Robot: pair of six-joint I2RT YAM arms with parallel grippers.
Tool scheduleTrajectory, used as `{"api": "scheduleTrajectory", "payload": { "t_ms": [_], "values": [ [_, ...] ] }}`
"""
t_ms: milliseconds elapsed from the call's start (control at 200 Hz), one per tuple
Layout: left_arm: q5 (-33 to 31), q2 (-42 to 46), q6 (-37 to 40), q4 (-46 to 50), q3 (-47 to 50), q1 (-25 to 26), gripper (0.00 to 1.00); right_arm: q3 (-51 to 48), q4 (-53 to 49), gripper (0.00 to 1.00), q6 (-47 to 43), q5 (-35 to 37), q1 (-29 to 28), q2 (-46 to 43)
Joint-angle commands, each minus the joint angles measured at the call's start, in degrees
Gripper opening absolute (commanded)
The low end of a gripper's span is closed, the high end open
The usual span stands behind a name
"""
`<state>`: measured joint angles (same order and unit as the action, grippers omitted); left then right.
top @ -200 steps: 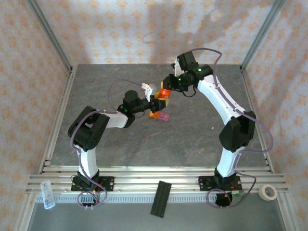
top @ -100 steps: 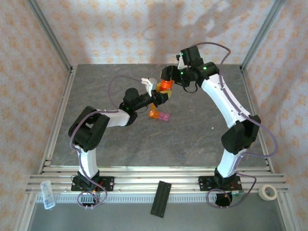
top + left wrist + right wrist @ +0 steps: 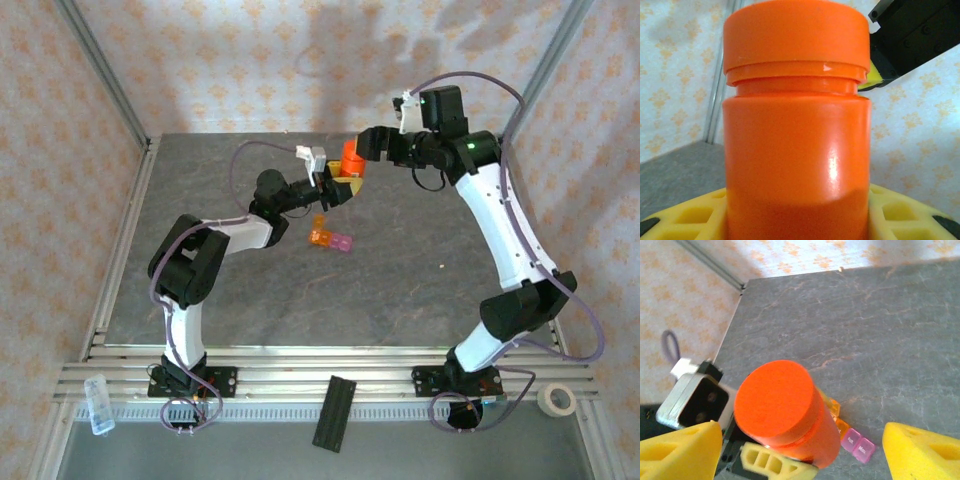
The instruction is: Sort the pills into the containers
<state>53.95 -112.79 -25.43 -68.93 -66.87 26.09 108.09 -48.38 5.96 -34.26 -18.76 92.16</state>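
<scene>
Right gripper (image 3: 372,143): jaws wide, empty; the cap of the orange bottle (image 3: 782,410) lies straight ahead, near, untouched, closer to the left finger in its wrist view. Left gripper (image 3: 335,188): clamped on the bottle body, long axis upright. The containers (image 3: 330,240) rest on the table (image 3: 420,290) below the bottle, nearer the left arm; pills cannot be made out.

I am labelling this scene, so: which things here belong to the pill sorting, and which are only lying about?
For the job: orange bottle, capped, held by the left gripper; strip of cells on the table.
Lying about: tape roll, black bar, clear plastic piece, all at the near edge.
</scene>
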Motion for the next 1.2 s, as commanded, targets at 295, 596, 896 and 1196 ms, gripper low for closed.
{"api": "scheduleTrajectory", "payload": {
  "t_ms": [295,596,896,1196],
  "values": [
    [9.6,-1.8,-8.7,-4.6,-5.6,0.1,0.00,5.0,-1.7,0.76,-8.5,-5.9,-0.1,3.4],
    [10.3,-2.1,-9.4,-4.5,-5.6,0.1,0.00,6.0,-2.1,0.62,-8.3,-7.0,0.0,5.1],
    [9.5,-2.5,-9.4,-4.5,-6.4,0.1,0.00,4.5,-2.6,0.36,-7.2,-6.8,-0.1,5.0],
    [0.5,-0.4,0.1,-1.7,-2.8,0.3,0.00,-4.7,3.9,0.29,0.7,0.5,-1.5,3.6]
  ]
}}
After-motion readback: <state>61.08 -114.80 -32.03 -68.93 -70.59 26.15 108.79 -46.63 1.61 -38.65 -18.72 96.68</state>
